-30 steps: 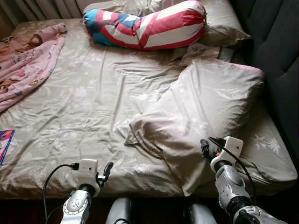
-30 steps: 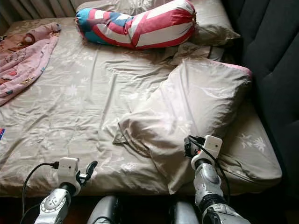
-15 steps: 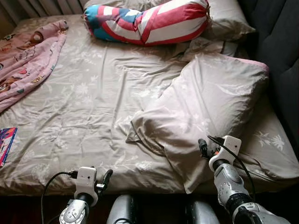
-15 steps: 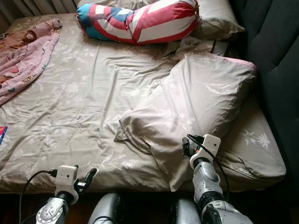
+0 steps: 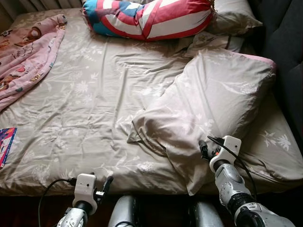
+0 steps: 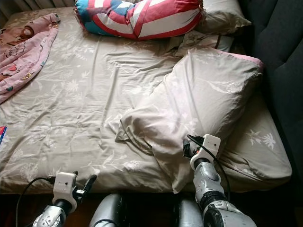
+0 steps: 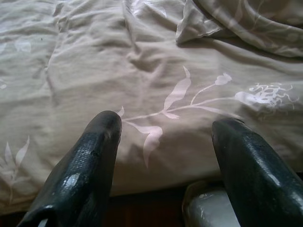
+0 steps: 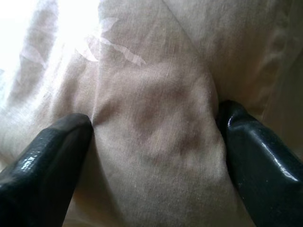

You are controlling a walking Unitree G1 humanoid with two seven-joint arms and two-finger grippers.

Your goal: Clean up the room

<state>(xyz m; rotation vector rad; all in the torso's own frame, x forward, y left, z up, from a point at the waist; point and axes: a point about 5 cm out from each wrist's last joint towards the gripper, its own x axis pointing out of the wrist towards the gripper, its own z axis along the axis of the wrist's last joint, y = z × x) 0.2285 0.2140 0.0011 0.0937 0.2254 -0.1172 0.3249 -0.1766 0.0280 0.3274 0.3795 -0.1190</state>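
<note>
I stand at the side of the bed (image 5: 85, 109), its grey flowered sheet rumpled. The big pillow (image 5: 208, 109) lies askew on my right side, one corner hanging over the near edge, its far end up against the dark headboard (image 5: 289, 42). Beyond it a striped bolster (image 5: 151, 19) lies along the far side, a pink blanket (image 5: 23, 52) is bunched at the far left, and a book (image 5: 5, 144) sits at the left edge.

My right gripper (image 8: 151, 137) is at the pillow's near corner, spread wide, with a fold of the case bulging between the fingers (image 8: 52, 156) but not yet pinched. My left gripper (image 7: 161, 156) hovers spread just over the sheet at the bed's edge, holding nothing.

The step in hand looks like taking hold of the pillow to set it straight. To do it well I should push the right gripper a little deeper so it bites into stuffing as well as loose cloth, then clamp firmly; a thin pinch of case alone would likely slip or only stretch. The left gripper could take the pillow's other near corner, so it lifts level rather than dragging the sheet.
</note>
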